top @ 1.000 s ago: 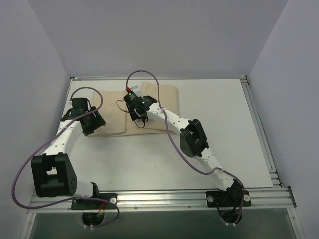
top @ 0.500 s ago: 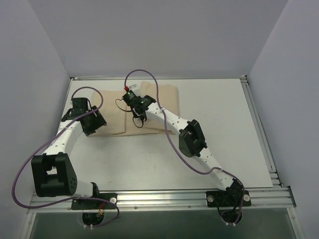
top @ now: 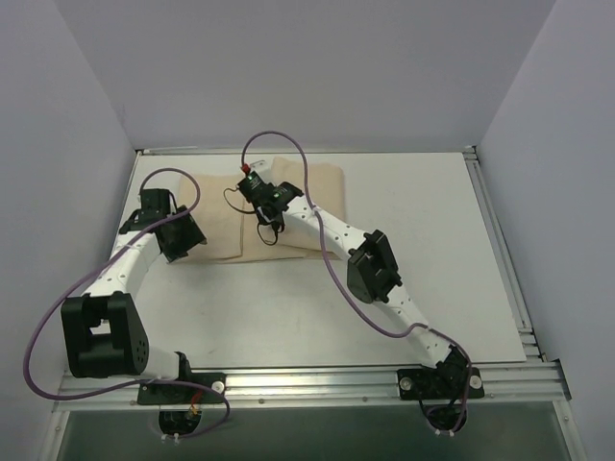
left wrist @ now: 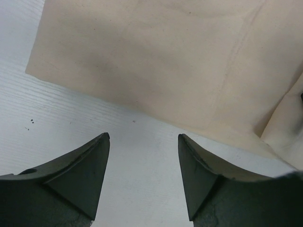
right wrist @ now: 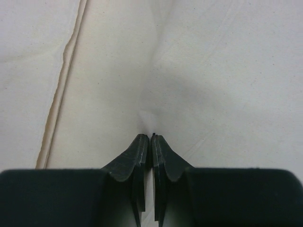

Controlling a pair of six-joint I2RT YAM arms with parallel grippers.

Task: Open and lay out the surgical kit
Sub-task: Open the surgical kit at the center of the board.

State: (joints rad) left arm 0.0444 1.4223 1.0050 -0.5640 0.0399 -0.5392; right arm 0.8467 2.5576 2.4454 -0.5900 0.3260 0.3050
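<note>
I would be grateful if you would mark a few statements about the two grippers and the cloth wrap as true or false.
1. The right gripper is closed, and the cloth wrap puckers toward its tips. True.
2. The left gripper is clamped on a corner of the wrap. False: it is open and sits over the bare table, just short of the cloth's near edge.
3. A steel tray lies uncovered beside the wrap. False: no tray is in view; only folded cloth shows.
4. The wrap lies in the far part of the table, left of centre. True.
</note>
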